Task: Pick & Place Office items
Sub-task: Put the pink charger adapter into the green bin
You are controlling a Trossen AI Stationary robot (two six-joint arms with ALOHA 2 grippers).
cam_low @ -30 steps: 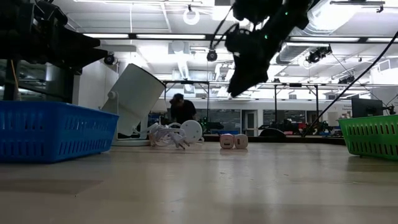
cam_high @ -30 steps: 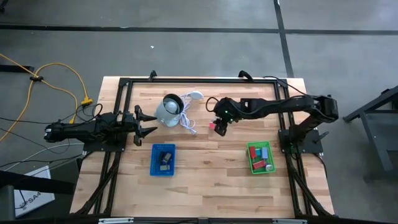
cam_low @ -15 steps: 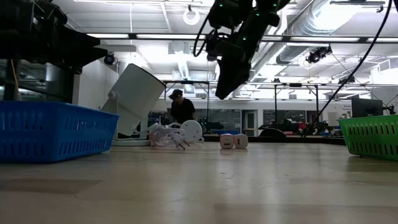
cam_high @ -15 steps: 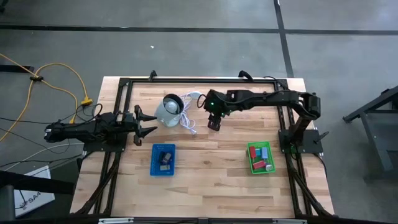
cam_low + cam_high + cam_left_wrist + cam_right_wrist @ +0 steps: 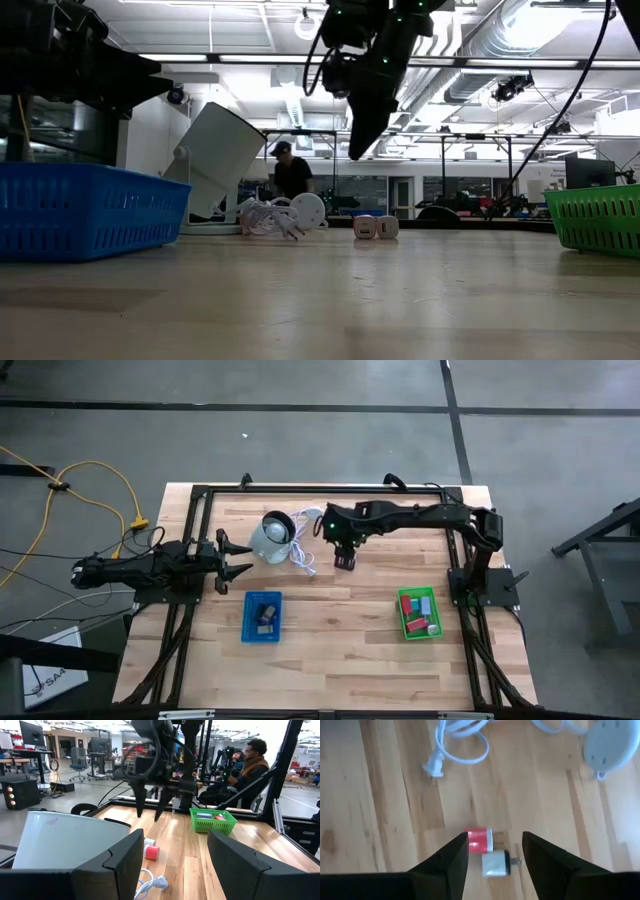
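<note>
My right gripper hangs open, pointing down above the red block and white block; left gripper open, parked at tabletop edge.

High view looks straight down on the table; low view looks level across it; both wrist views share the red block

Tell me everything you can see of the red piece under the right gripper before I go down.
The red piece is a small blocky item with a red body and a white end, lying on its side on the bare wooden table. It sits against a white block of like size with small prongs. The right gripper hangs above the pair, open, touching neither. The white cord lies clear of it.
</note>
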